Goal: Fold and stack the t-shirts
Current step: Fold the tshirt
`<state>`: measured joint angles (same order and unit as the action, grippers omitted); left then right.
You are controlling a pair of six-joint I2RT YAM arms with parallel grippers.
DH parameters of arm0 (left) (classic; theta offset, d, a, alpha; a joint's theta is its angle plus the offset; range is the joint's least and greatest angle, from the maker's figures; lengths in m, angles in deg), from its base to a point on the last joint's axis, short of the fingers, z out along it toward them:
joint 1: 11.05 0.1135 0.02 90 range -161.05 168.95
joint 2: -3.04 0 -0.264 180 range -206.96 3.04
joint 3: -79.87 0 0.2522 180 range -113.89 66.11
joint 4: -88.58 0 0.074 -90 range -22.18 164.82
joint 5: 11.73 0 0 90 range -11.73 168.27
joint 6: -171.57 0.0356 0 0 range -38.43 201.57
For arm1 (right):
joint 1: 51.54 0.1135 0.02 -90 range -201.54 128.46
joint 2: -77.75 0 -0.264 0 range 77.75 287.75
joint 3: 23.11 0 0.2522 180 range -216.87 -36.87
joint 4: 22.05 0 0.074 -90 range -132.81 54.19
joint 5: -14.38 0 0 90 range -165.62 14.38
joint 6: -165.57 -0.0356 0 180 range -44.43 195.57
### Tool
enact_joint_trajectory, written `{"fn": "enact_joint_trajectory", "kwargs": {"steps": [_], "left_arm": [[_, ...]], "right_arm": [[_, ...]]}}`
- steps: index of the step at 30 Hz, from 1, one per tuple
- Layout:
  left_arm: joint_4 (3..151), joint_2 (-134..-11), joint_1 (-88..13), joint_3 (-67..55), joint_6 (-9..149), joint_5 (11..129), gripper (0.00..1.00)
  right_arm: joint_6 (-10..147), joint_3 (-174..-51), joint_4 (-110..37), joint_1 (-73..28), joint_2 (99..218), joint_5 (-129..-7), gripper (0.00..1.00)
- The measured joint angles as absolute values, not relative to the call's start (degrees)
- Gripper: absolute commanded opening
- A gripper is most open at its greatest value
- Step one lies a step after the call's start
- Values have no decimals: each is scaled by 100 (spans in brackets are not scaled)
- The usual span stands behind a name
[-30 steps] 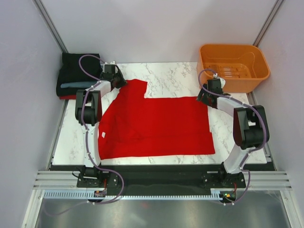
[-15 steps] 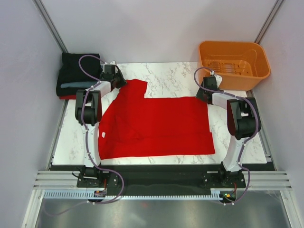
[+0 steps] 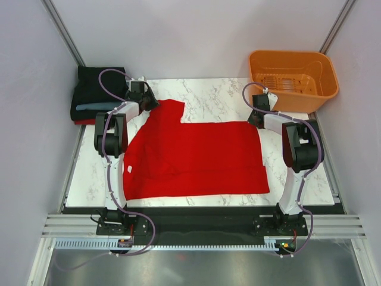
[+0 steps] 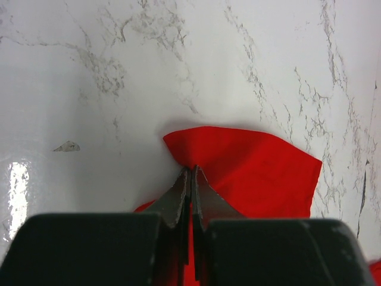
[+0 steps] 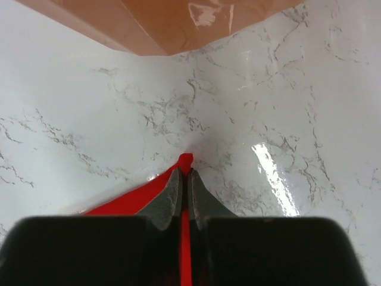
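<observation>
Overhead, the stack (image 3: 95, 98) of folded shirts at the far left is partly hidden by the left arm's cable. It is black on top, with a blue strip and a red sliver below; how many shirts it holds is hard to make out. The red shirt (image 3: 196, 158) lies spread flat on the table (image 3: 220, 95), but each wrist view shows only a small piece of it, the rest hidden under the claw body. The basket (image 3: 292, 74) sits at the far right; the right wrist view cuts it off to one orange corner.

The left claw (image 4: 190, 174) is pressed together, pinching a fold of the red shirt at its far left sleeve. The right claw (image 5: 183, 174) is likewise closed on the shirt's far right corner, and a small red tip pokes out past its fingertips.
</observation>
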<state>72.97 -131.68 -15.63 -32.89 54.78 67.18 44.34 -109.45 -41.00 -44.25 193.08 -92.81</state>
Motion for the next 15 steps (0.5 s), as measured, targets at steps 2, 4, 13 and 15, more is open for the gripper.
{"fn": "enact_joint_trajectory", "kwargs": {"steps": [2,4,13,15], "left_arm": [[7297,-13168,-1563,-3289,5483,6696,2],[7249,-13150,-1563,-3289,5481,6670,2],[6401,-12156,-1565,-2929,5192,6607,2],[6281,-11745,-1567,-2903,5157,6582,2]], "right_arm": [[4430,-10943,-4124,-4427,19288,-9228,0],[4432,-10936,-4201,-4427,19249,-9154,0],[4651,-10923,-4758,-4436,18672,-8448,0],[4692,-10917,-4854,-4436,18497,-8321,0]]}}
